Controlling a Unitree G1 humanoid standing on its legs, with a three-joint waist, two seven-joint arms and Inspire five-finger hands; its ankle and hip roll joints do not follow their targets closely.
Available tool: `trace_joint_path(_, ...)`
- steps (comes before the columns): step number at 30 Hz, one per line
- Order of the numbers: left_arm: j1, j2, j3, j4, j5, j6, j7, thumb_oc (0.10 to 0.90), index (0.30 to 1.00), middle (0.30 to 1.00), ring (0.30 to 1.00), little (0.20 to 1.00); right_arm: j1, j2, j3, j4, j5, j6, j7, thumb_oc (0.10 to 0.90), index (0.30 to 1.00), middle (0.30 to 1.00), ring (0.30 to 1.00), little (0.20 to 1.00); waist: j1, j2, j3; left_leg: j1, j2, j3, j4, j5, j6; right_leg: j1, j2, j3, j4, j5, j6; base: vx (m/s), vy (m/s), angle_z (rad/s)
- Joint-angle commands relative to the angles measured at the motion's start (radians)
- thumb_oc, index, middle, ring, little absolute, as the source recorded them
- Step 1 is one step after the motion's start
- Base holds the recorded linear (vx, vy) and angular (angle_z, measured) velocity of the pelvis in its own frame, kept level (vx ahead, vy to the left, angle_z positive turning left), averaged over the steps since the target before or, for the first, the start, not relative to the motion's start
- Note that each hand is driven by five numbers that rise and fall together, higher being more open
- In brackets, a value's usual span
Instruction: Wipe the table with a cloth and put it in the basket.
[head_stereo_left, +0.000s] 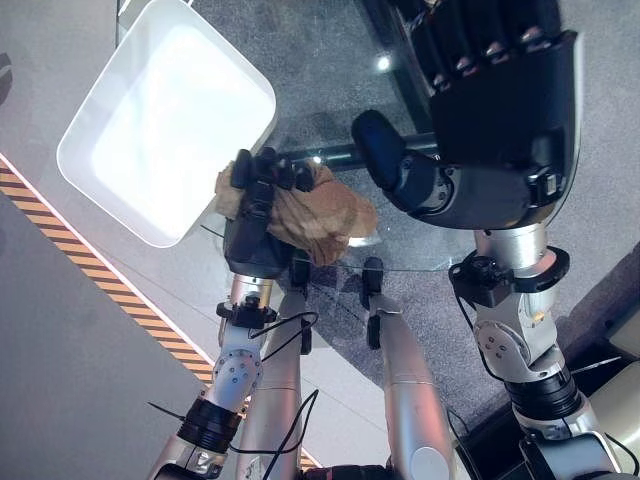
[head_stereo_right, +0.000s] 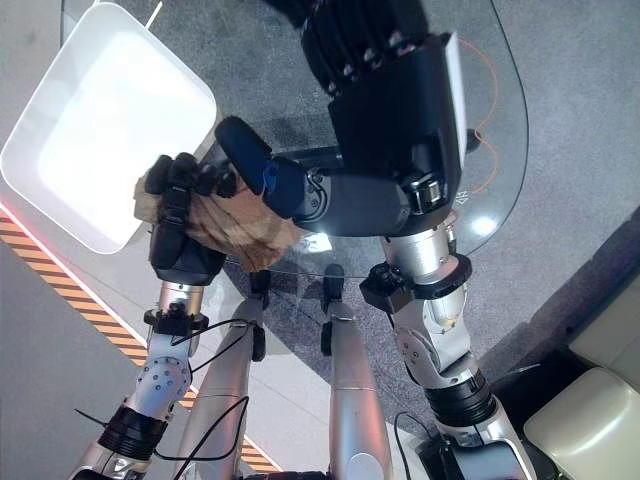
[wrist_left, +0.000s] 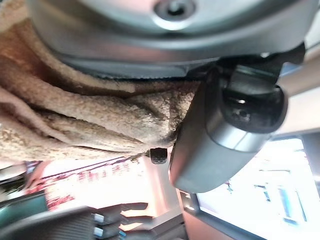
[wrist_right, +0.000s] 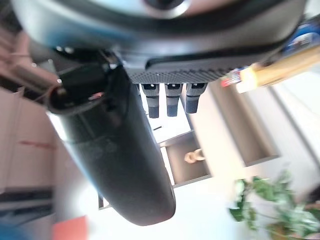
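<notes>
Clearly, the left robot hand (head_stereo_left: 258, 215) clutches a crumpled tan cloth (head_stereo_left: 325, 218).

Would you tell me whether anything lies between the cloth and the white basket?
Nothing does: in the left eye view the brown cloth, gripped by the left hand, is held above the basket rim.

Bright light from above blows out the white basket (head_stereo_left: 165, 120) to a featureless glow and leaves small glare spots on the glass table (head_stereo_right: 480, 225). In the wrist views the background is overexposed and blurred, and the close right hand (wrist_right: 125, 165) is soft.
</notes>
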Motion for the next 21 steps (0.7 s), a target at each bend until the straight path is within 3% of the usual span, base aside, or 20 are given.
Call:
trace_joint_path(1, -0.028, 0.010, 0.103, -0.143, 0.051, -0.147, -0.020, 0.100, 0.300, 0.300, 0.300, 0.200, 0.022, 0.023, -0.038, -0.089, 0.013, 0.047, 0.031, 0.800, 0.900, 0.900, 0.900, 0.900, 0.010, 0.007, -0.026, 0.083, -0.080, 0.036, -0.028, -0.065, 0.062, 0.045, 0.091, 0.025, -0.149, 0.112, -0.010, 0.00, 0.000, 0.00)
trace_joint_path(6, -0.007, 0.029, 0.182, -0.123, 0.108, -0.255, 0.113, 0.100, 0.300, 0.300, 0.300, 0.200, 0.112, 0.021, -0.011, -0.004, 0.033, 0.153, 0.089, 0.800, 0.900, 0.900, 0.900, 0.900, 0.017, 0.019, -0.026, 0.095, -0.089, 0.028, -0.027, -0.063, 0.057, 0.057, 0.081, 0.018, -0.145, 0.098, -0.015, 0.00, 0.048, -0.02)
trace_joint_path(13, -0.006, 0.054, 0.243, -0.146, 0.218, -0.384, 0.254, 0.100, 0.300, 0.300, 0.300, 0.200, 0.164, 0.021, 0.023, 0.042, 0.043, 0.215, 0.120, 0.800, 0.900, 0.900, 0.900, 0.900, 0.024, 0.039, -0.026, 0.106, -0.102, 0.017, -0.026, -0.060, 0.056, 0.072, 0.071, 0.012, -0.145, 0.087, -0.022, 0.02, 0.066, 0.01)
trace_joint_path(18, -0.058, 0.088, 0.294, -0.118, 0.378, -0.466, 0.469, 0.100, 0.300, 0.300, 0.300, 0.200, 0.148, 0.017, 0.047, 0.081, 0.032, 0.278, 0.137, 0.800, 0.900, 0.900, 0.900, 0.900, 0.022, 0.056, -0.026, 0.100, -0.108, 0.020, -0.009, -0.062, 0.055, 0.065, 0.068, 0.014, -0.133, 0.079, -0.028, 0.03, 0.100, 0.02)
trace_joint_path(21, -0.109, 0.123, 0.326, -0.061, 0.589, -0.494, 0.710, 0.100, 0.300, 0.300, 0.300, 0.200, 0.124, 0.015, 0.066, 0.114, 0.036, 0.315, 0.131, 0.800, 0.900, 0.900, 0.900, 0.900, 0.018, 0.063, -0.026, 0.094, -0.110, 0.022, 0.006, -0.069, 0.053, 0.059, 0.065, 0.020, -0.125, 0.072, -0.031, 0.04, 0.113, 0.01)
